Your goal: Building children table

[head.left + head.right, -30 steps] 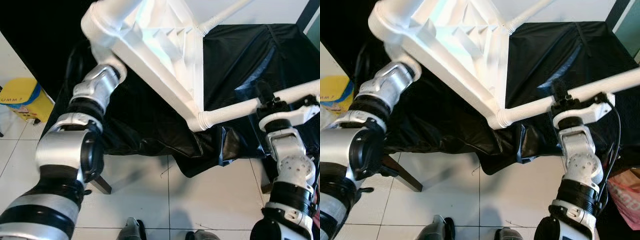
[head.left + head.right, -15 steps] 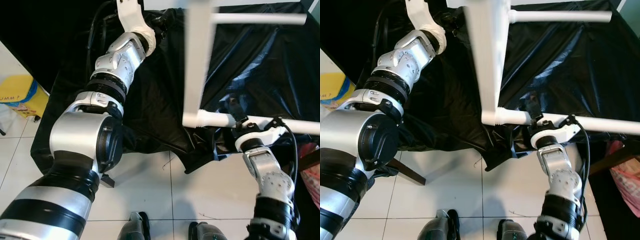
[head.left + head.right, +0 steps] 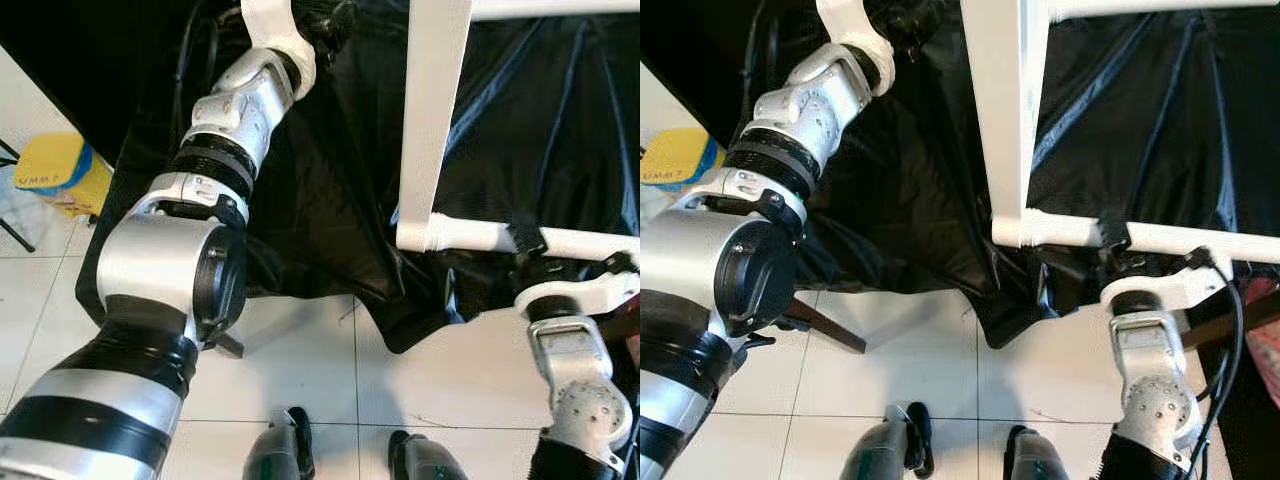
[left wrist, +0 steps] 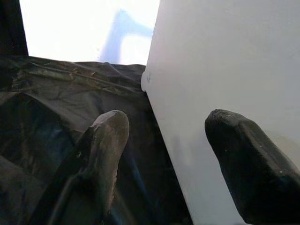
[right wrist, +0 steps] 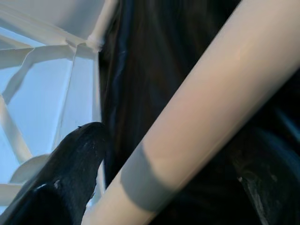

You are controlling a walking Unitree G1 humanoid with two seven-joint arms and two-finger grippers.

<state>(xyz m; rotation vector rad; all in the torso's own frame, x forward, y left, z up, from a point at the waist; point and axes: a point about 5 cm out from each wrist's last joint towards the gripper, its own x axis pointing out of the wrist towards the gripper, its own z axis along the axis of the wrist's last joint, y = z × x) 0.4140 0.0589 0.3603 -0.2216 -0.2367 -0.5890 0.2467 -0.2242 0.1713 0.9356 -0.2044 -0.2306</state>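
The white children's table stands on edge over the black cloth. Its top (image 3: pixel 432 120) runs straight up the eye views, and two round legs point right. My right gripper (image 3: pixel 527 242) is open around the near leg (image 3: pixel 470 236), close to its socket. In the right wrist view that leg (image 5: pixel 197 108) crosses between both black fingers (image 5: pixel 65 183). My left arm (image 3: pixel 240 100) reaches far up on the left. The left gripper (image 4: pixel 166 119) is open, with one finger (image 4: pixel 248 173) in front of the white table surface (image 4: pixel 225 61) and the other finger over the cloth.
A black cloth (image 3: pixel 330 200) covers the work surface and hangs toward the white tiled floor (image 3: pixel 300 370). A yellow bin (image 3: pixel 50 175) sits at the far left. A wooden leg (image 3: pixel 825 325) pokes out under the cloth. A pink bag (image 3: pixel 1265 340) lies at the right edge. My feet (image 3: pixel 285 465) are below.
The table has swung from a tilt with its ribbed underside showing to standing on edge. My left arm rose from under its corner. The right gripper stayed on the leg.
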